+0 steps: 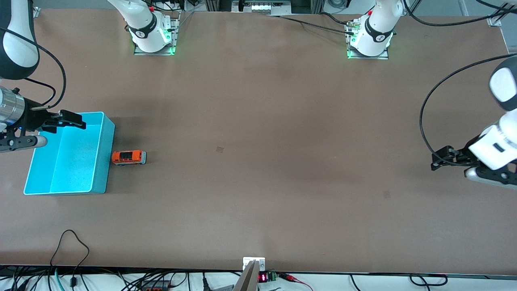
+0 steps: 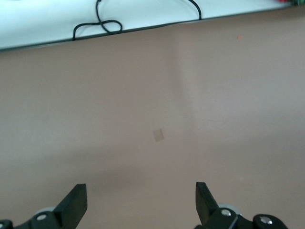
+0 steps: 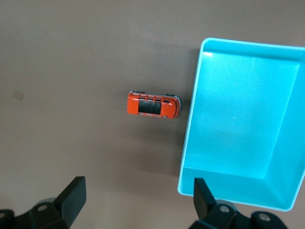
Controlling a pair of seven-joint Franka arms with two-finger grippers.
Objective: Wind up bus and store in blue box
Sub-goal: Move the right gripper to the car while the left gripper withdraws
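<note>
The small orange bus (image 1: 129,157) stands on its wheels on the brown table, just beside the blue box (image 1: 72,161) on the side toward the left arm's end. The box holds nothing. In the right wrist view the bus (image 3: 153,105) lies end-on to the box's (image 3: 238,129) long wall, a short gap apart. My right gripper (image 1: 74,121) hangs open over the box's corner farthest from the front camera, its fingers (image 3: 138,200) empty. My left gripper (image 1: 438,159) waits open at the left arm's end of the table, over bare tabletop (image 2: 141,202).
A loose black cable (image 1: 70,250) loops onto the table near its front edge at the right arm's end. A small square mark (image 1: 219,149) shows mid-table. Both arm bases (image 1: 153,36) stand along the edge farthest from the front camera.
</note>
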